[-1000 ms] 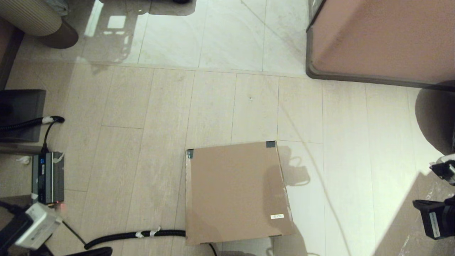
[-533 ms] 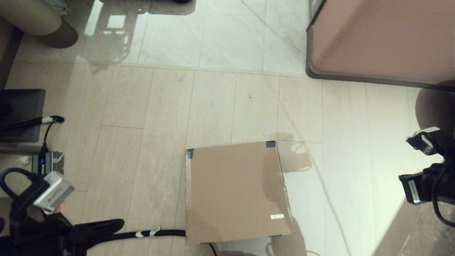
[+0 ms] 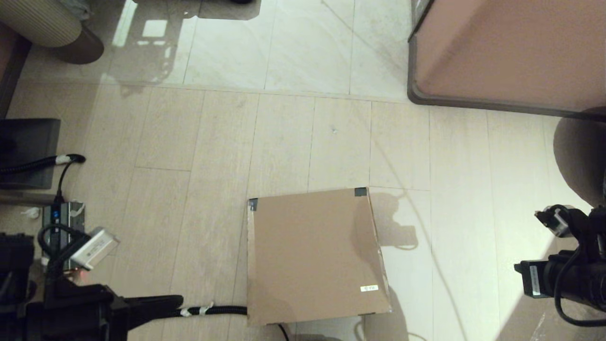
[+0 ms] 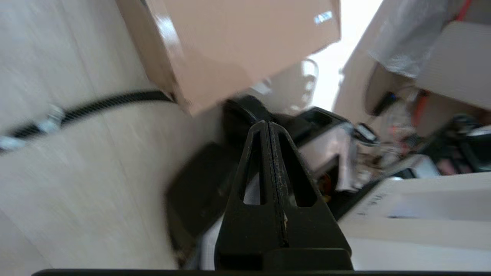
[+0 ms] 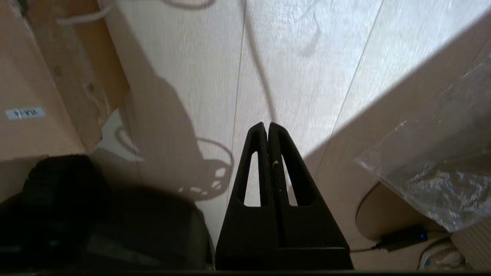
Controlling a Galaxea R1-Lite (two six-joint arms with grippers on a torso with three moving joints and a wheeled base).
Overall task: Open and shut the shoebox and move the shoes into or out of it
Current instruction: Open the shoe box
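Observation:
The brown cardboard shoebox (image 3: 312, 255) sits on the floor with its lid down, dark tape on its two far corners and a small white label (image 3: 369, 288) near its front right corner. The shoes are out of view. My left gripper (image 3: 177, 301) hovers low at the front left, a short way left of the box, shut and holding nothing (image 4: 267, 124); the shoebox (image 4: 230, 46) fills the area beyond its tips. My right arm (image 3: 558, 279) reaches in from the right edge. The right gripper (image 5: 267, 124) is shut and empty over bare floor, with the shoebox (image 5: 34, 88) off to one side.
A black corrugated cable (image 3: 208, 311) runs along the floor to the box's front left corner. A large pinkish-brown block with a dark rim (image 3: 511, 52) stands at the back right. A power unit (image 3: 61, 220) and a dark case (image 3: 28, 151) lie at left. Crumpled plastic (image 5: 441, 172) lies near the right gripper.
Both arms have come further into view: the left gripper moved right toward the box, the right arm moved left from the edge. The shoebox has stayed put, lid down.

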